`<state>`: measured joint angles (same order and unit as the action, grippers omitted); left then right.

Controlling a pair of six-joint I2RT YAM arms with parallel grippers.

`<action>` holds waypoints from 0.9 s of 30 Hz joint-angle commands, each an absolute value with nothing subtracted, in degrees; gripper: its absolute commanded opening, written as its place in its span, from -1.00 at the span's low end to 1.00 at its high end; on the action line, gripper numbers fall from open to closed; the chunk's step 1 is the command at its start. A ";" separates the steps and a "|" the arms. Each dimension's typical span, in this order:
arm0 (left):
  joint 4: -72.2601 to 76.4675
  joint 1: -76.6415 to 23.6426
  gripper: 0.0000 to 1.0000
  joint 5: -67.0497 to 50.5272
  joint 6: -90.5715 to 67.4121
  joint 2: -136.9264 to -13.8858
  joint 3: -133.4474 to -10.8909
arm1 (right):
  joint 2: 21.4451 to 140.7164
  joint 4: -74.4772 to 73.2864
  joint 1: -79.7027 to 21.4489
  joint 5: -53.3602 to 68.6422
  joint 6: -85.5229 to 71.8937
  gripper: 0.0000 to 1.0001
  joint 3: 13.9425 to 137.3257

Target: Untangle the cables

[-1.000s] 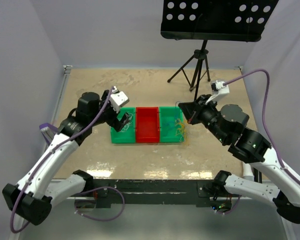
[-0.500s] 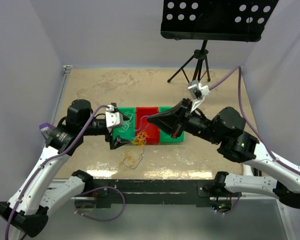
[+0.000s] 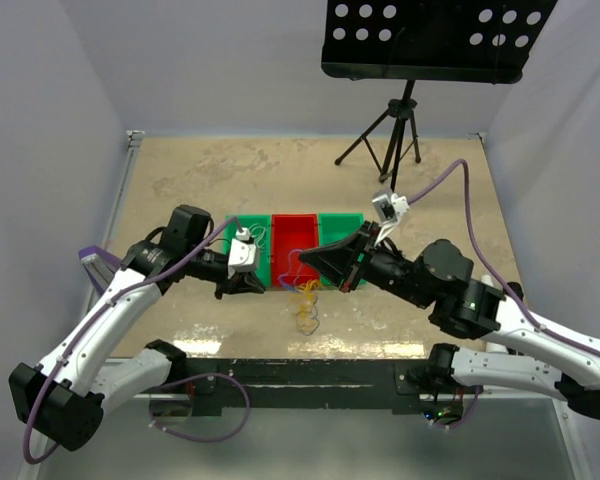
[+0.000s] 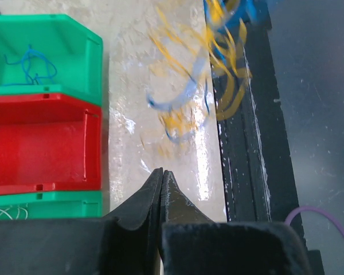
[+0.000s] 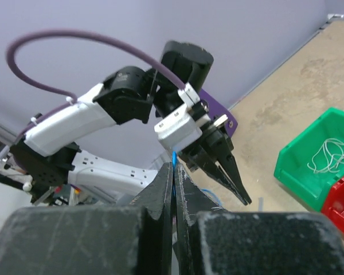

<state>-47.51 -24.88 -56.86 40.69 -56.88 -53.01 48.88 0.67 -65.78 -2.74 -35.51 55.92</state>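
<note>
Cables (image 3: 306,302) hang in a loose, loopy orange-yellow and blue tangle.

My top camera looks down over the table (image 3: 210,175) from behind, while both wrist cameras ride close (all three catch the left green bin (image 3: 248,219)).

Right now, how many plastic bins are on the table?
3, in one row: the left green plastic bin, the red plastic bin in the middle, the right green plastic bin. The outer two are partly covered; no further bin seems hidden.
</note>
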 commanded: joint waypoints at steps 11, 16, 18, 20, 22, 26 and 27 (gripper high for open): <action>-36.24 -26.97 0.18 -59.58 35.62 -55.02 -47.73 | 46.14 1.31 -66.01 -10.46 -36.82 -1.00 53.26; -29.19 -31.81 0.24 -63.45 26.99 -57.04 -45.01 | 47.90 3.34 -66.01 -10.63 -36.21 -1.00 54.31; -28.48 -32.96 0.25 -63.81 26.19 -56.43 -43.08 | 48.43 4.65 -66.01 -10.63 -36.12 -1.00 54.84; -27.95 -33.13 0.25 -63.72 25.58 -55.81 -41.75 | 48.86 5.80 -66.01 -10.28 -36.12 -1.00 54.93; -27.51 -33.22 0.25 -63.98 25.23 -55.81 -42.01 | 49.13 6.67 -66.01 -9.76 -36.21 -1.00 54.76; -23.83 -33.57 -0.27 -65.39 22.15 -56.34 -41.66 | 49.74 7.73 -66.01 -9.40 -36.74 -1.00 54.14; -23.12 -33.66 -0.57 -64.96 21.89 -56.25 -41.66 | 49.83 7.47 -66.01 -9.49 -36.65 -1.00 54.14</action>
